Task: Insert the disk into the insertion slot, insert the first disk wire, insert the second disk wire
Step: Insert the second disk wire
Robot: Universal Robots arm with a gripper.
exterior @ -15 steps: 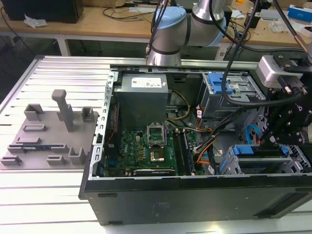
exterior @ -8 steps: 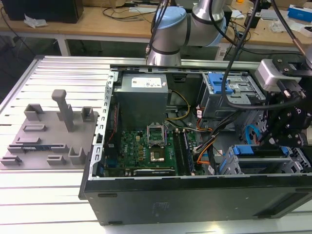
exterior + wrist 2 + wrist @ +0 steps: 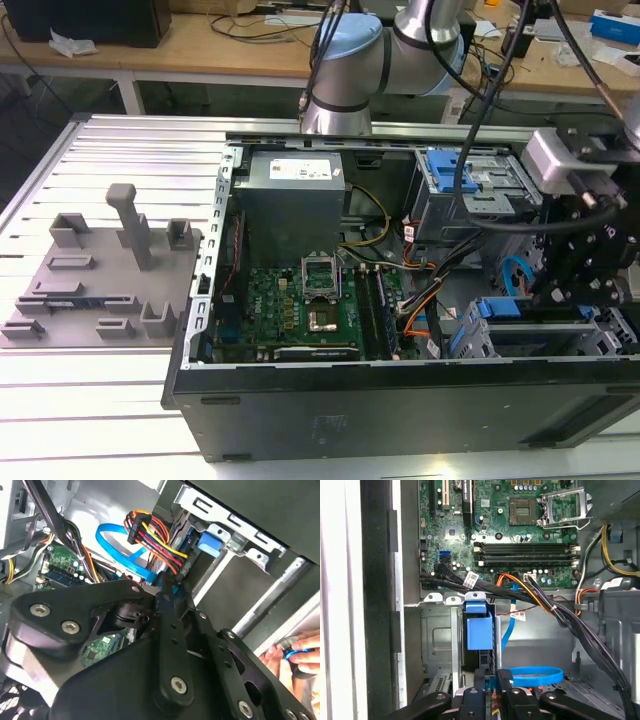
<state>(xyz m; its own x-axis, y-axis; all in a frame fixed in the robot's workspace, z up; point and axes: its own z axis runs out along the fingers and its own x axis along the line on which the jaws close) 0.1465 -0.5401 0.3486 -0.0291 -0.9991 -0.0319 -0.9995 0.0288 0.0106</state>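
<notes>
We see the open computer case [image 3: 400, 330] lying on the ribbed metal bench [image 3: 90, 400], with a grey fixture plate [image 3: 95, 275] beside it at the exterior view's left. The arm [image 3: 350, 60] reaches over the case to the end at the exterior view's right. There the insertion slot [image 3: 530, 335] sits against the case's near wall, and we find the disk's [image 3: 479, 632] blue carrier seated in that cage in the first wrist view. The green motherboard [image 3: 520, 525] lies beyond it. The claw [image 3: 492, 692] stands just by the disk's end; its black links crowd both wrist views, and its fingers stand part open. A multicoloured power lead [image 3: 152, 537] and a flat blue cable [image 3: 125, 555] hang just beyond the claw. A person's hand [image 3: 295, 655] rests outside the case.
</notes>
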